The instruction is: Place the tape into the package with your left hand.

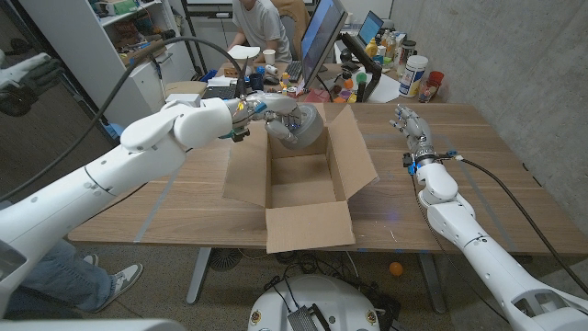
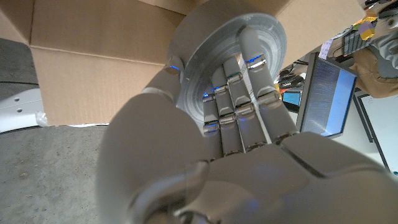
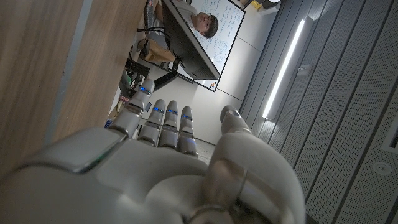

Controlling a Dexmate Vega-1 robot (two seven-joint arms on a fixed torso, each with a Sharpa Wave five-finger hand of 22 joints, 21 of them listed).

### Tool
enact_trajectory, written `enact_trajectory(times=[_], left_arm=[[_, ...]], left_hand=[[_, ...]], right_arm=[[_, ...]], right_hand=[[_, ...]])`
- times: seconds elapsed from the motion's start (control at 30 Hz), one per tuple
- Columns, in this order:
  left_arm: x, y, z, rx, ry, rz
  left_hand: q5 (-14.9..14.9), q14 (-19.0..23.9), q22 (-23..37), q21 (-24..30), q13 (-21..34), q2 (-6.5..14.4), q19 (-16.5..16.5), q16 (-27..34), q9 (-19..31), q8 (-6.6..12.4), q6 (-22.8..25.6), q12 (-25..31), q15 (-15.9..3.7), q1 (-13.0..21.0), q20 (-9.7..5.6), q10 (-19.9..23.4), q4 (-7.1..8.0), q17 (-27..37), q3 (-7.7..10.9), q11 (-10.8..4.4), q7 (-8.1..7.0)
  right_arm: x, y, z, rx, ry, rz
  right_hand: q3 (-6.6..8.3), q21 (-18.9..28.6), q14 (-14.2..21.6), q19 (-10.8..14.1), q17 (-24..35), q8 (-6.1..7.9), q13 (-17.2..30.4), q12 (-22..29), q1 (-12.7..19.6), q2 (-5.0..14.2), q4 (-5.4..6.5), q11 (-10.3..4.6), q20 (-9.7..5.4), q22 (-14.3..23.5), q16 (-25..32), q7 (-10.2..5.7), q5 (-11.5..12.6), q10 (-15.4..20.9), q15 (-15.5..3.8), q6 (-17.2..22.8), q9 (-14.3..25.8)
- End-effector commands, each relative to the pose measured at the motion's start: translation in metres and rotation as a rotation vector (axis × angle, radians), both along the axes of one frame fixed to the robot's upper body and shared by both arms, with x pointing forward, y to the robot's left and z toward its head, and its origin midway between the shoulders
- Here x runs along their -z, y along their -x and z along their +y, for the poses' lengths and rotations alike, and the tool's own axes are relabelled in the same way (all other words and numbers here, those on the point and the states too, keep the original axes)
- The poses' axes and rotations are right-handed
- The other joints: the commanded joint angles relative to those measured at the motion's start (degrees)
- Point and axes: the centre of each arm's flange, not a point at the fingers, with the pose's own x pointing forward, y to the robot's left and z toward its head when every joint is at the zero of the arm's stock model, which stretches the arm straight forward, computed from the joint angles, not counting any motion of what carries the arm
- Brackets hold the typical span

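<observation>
now, head view: left hand (image 1: 276,112) holds the tape (image 1: 301,126), a large grey roll, over the far edge of the box (image 1: 303,188), just above the open top. fingers wrap the roll; in the left wrist view the fingers (image 2: 235,93) lie straight and close together across the flat face of the tape (image 2: 267,37), thumb side on the rim. cardboard of the box (image 2: 93,81) sits right behind the roll there.

box stands open on the table (image 1: 184,198), near the front edge, all flaps (image 1: 309,227) folded out. nothing visible on the box floor. tape is not yet inside, still above the back wall.

right hand (image 1: 412,124) is well apart from the box, at the right side of the table, fingers reaching toward the far edge. it holds nothing; the fingers are straight and side by side. right wrist view: fingers (image 3: 163,121) lined up beside the wood of the table (image 3: 56,68), thumb apart from them, palm seems upright though i cannot tell for sure.

behind the table: a person (image 1: 262,28) at a cluttered desk with a laptop (image 1: 322,41), bottles and cans (image 1: 418,78). a black cable (image 1: 501,188) runs across the right side of the table.
</observation>
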Motion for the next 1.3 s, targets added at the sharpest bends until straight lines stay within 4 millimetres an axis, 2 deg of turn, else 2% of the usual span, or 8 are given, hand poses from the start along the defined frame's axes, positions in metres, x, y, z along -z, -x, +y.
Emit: enact_trajectory(times=[0.03, 0.33, 0.7, 0.8, 0.93, 1.3], left_arm=[[0.017, -0.010, -0.020, 0.028, -0.042, 0.062], [0.036, -0.021, -0.024, 0.002, -0.093, 0.124], [0.046, -0.028, -0.019, -0.039, -0.116, 0.157], [0.048, -0.030, -0.018, -0.050, -0.120, 0.168], [0.051, -0.032, -0.018, -0.065, -0.132, 0.180], [0.056, -0.038, -0.018, -0.084, -0.145, 0.208]], left_hand=[[0.7, 11.6, -0.1, 0.1, 16.8, 4.4, -0.3, 0.1, 0.1, 7.62, 7.5, -0.1, -12.60, 3.8, -0.10, 9.2, 0.19, 4.5, 1.18, -8.71, -6.29], [0.7, 11.5, -0.1, 0.1, 17.0, 4.4, -0.6, -0.1, 0.1, 7.59, 7.3, -0.3, -12.60, 4.0, 0.09, 9.4, 0.13, 4.4, 1.02, -8.64, -6.00], [0.7, 11.1, -0.1, -0.1, 17.1, 4.4, -1.1, -0.6, 0.1, 7.67, 7.3, -0.6, -12.45, 4.0, 0.46, 9.6, 0.17, 4.1, 0.93, -8.47, -6.19], [0.7, 11.1, -0.1, -0.1, 17.3, 4.4, -1.3, -0.7, 0.2, 7.67, 7.3, -0.7, -12.31, 4.0, 0.60, 9.5, 0.16, 4.0, 0.87, -8.85, -6.29], [0.7, 11.0, -0.1, -0.2, 17.4, 4.3, -1.5, -0.8, 0.1, 7.70, 7.4, -0.8, -12.16, 4.0, 0.79, 9.5, 0.14, 3.9, 0.82, -8.41, -6.15], [0.7, 10.8, -0.1, -0.4, 17.5, 4.4, -2.1, -1.1, 0.1, 7.72, 7.4, -1.1, -12.03, 4.1, 1.09, 9.7, 0.19, 3.8, 0.62, -8.76, -6.26]], right_arm=[[0.004, -0.003, -0.006, 0.006, -0.012, 0.007], [0.000, -0.001, -0.011, 0.018, -0.013, 0.005], [-0.001, -0.002, -0.011, 0.015, -0.008, 0.015], [-0.001, -0.002, -0.011, 0.014, -0.009, 0.017], [-0.001, -0.003, -0.009, 0.010, -0.006, 0.018], [0.000, -0.003, -0.010, 0.007, 0.001, 0.022]], right_hand=[[0.02, 0.0, 0.3, 0.1, 0.0, -0.30, 0.0, 0.1, 0.5, -0.07, 0.00, -0.06, 0.32, 0.2, 0.3, 0.09, 0.1, 0.6, -0.02, 0.1, 0.0], [-0.01, 0.0, 0.3, 0.1, 0.0, -0.30, 0.0, 0.1, 0.5, -0.01, 0.04, -0.04, 0.32, 0.2, 0.3, 0.08, 0.1, 0.6, 0.03, 0.1, 0.0], [-0.05, 0.0, 0.3, 0.1, 0.0, -0.30, 0.0, 0.1, 0.5, 0.02, 0.07, -0.03, 0.28, 0.2, 0.3, 0.12, 0.1, 0.6, 0.02, 0.1, 0.0], [-0.06, 0.0, 0.3, 0.1, 0.0, -0.29, 0.0, 0.1, 0.5, 0.05, 0.08, 0.01, 0.30, 0.2, 0.3, 0.09, 0.1, 0.6, 0.03, 0.1, 0.0], [-0.08, 0.0, 0.4, 0.1, 0.0, -0.30, 0.0, 0.1, 0.5, 0.05, 0.09, 0.01, 0.29, 0.2, 0.3, 0.12, 0.1, 0.8, 0.05, 0.1, 0.0], [-0.12, 0.0, 0.4, 0.1, 0.0, -0.29, 0.0, 0.2, 0.5, 0.05, 0.09, 0.02, 0.27, 0.2, 0.3, 0.09, 0.1, 0.8, 0.15, 0.1, 0.0]])
